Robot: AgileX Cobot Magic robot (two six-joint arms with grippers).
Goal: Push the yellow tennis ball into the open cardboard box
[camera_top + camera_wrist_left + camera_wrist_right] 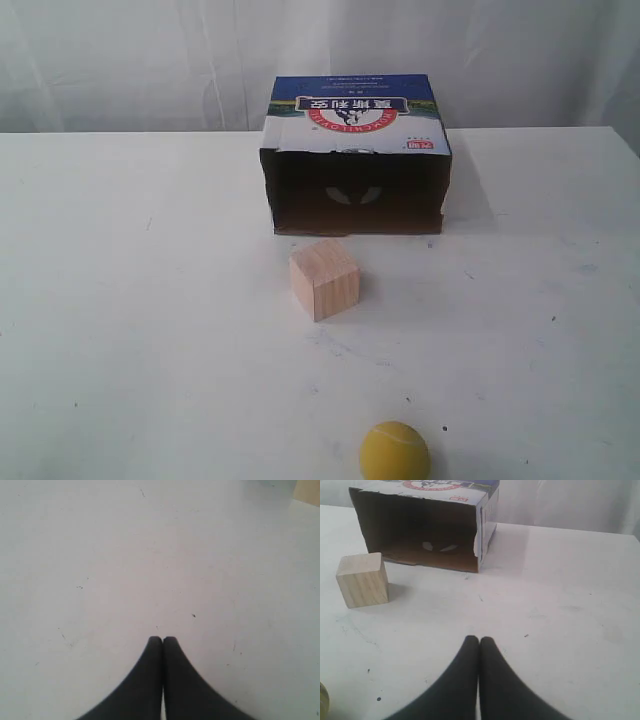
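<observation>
Though cropped, the yellow tennis ball (395,452) seemingly rests on the table (120,300).

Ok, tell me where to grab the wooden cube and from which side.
I'd come from above and pinch the wooden cube across two opposite upright faces. Its sides are flat and parallel, but it sits turned, one vertical edge facing the exterior camera, so rotate the wrist to match. It stands clear of the open cardboard box.

Wooden cube (324,279) sits between box (357,160) behind and ball (395,452) in front.
</observation>
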